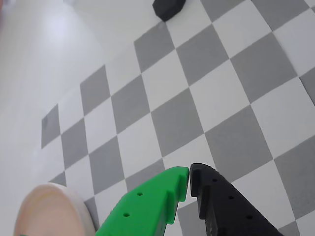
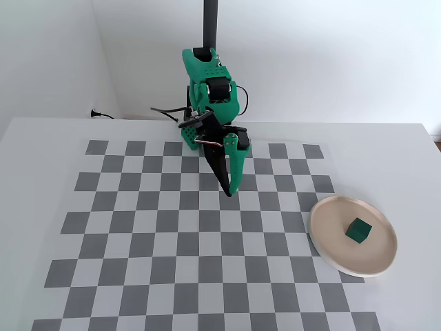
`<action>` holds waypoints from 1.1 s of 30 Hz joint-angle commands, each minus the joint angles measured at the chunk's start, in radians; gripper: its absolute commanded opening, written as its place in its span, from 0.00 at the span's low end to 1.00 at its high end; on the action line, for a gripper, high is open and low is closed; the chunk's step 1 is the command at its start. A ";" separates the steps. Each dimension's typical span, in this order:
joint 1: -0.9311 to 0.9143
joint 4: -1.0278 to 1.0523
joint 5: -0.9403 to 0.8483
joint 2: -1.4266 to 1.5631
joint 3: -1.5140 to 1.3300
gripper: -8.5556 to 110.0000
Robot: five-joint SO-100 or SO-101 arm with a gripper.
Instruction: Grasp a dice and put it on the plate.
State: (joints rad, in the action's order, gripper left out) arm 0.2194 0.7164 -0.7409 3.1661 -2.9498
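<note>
- The small dark green cube of a dice (image 2: 359, 230) is sitting on the round, shallow beige-pink plate (image 2: 331, 210), a little right of the plate's middle in the fixed view.
- The plate is lying at the right edge of the grey-and-white checkerboard mat (image 2: 138, 227), partly overhanging onto the white table (image 2: 413, 158).
- The green-and-black two-finger gripper (image 2: 228, 192) is pointing down over the upper middle of the mat, well apart from the plate and the dice.
- In the wrist view the gripper (image 1: 189, 178) is showing its green finger (image 1: 147, 206) and black finger (image 1: 226, 206) with tips touching, jaws closed and gripping nothing.
- A curved piece of the plate's pale rim (image 1: 74, 204) is showing at the bottom left corner of the wrist view.
- A dark black object (image 1: 168, 8) is lying at the top edge of the wrist view; what it is cannot be told.
</note>
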 commanded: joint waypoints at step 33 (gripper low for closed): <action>-0.161 0.127 0.664 0.169 -0.144 0.04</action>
State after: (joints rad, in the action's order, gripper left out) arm 0.0690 0.8084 -0.1335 3.3180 -3.1078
